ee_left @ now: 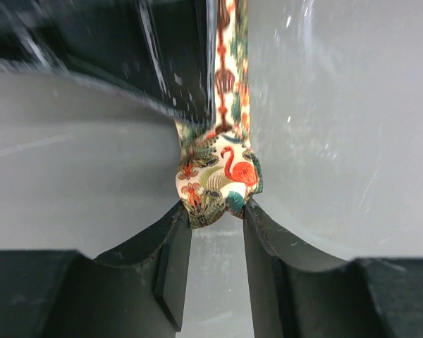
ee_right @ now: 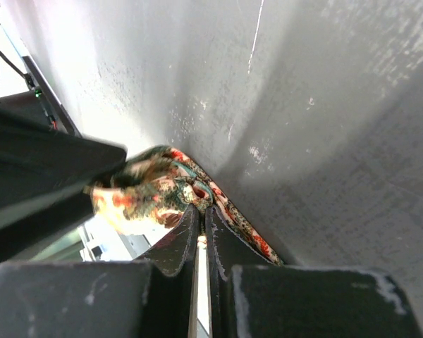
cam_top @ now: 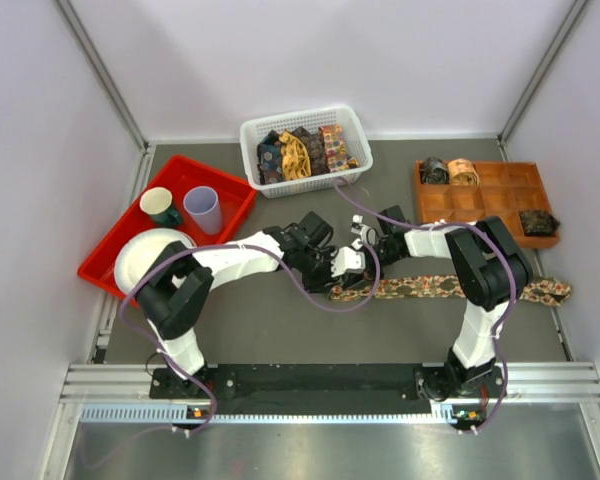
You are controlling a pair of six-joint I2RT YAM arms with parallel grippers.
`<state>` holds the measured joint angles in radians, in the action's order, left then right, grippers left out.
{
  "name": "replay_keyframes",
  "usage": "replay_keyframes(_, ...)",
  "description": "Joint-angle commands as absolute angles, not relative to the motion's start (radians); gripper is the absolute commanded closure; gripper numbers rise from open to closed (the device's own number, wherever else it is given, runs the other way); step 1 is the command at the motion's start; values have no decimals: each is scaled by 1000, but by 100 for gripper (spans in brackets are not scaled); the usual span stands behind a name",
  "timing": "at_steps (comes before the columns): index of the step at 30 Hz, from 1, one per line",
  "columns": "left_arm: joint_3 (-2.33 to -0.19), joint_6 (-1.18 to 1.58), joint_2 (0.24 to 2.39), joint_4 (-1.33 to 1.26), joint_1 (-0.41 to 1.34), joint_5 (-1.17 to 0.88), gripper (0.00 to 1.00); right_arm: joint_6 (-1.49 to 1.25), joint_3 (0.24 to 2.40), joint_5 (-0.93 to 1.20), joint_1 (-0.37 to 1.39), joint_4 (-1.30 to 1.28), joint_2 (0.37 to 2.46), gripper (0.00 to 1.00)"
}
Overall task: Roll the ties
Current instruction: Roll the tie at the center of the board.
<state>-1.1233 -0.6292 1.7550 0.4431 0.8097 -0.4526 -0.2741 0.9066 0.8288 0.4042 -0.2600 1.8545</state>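
A long tan-olive tie with orange-red motifs lies flat across the table from the middle to the right. Its left end is wound into a small coil, printed with a flamingo. My left gripper pinches this coil between its fingertips; in the top view it sits right over the tie's left end. My right gripper is closed on the fabric at the coil's edge; in the top view it meets the left one there. Unrolled ties fill a white basket.
The white basket stands at the back centre. A brown divided tray at the right holds three rolled ties. A red tray at the left carries a green cup, a lilac cup and a white plate.
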Motion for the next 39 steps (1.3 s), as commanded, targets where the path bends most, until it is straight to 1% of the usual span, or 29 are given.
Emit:
replay_keyframes(1,-1192,-578,1761,440,833,-520,60,-247,914,721,416,-268,1896,100)
replay_keyframes(8,-1244,-520,1870,411,857,-496,60,-259,920,733,414,-271,1894,100)
replay_keyframes(14,-1253,-520,1913,376,857,-454,60,-265,920,745,414,-284,1884,100)
replay_keyframes(18,-1249,-545,1933,420,857,-436,62,-259,927,761,414,-307,1873,100)
replay_keyframes(21,-1227,-569,1930,449,857,-437,65,-249,931,775,414,-330,1847,93)
replay_keyframes(22,-1223,-577,1930,454,857,-437,65,-245,933,775,413,-351,1829,88)
replay_keyframes(28,-1206,-597,1940,474,857,-430,66,-219,953,811,367,-414,1767,73)
replay_keyframes(31,-1212,-600,1948,479,857,-433,67,-209,954,833,338,-439,1743,70)
replay_keyframes(37,-1224,-598,1957,486,857,-436,67,-192,937,896,327,-445,1715,69)
replay_keyframes(38,-1226,-598,1957,488,857,-434,67,-196,928,902,327,-443,1712,68)
replay_keyframes(39,-1224,-600,1956,488,857,-433,67,-195,925,913,327,-445,1706,63)
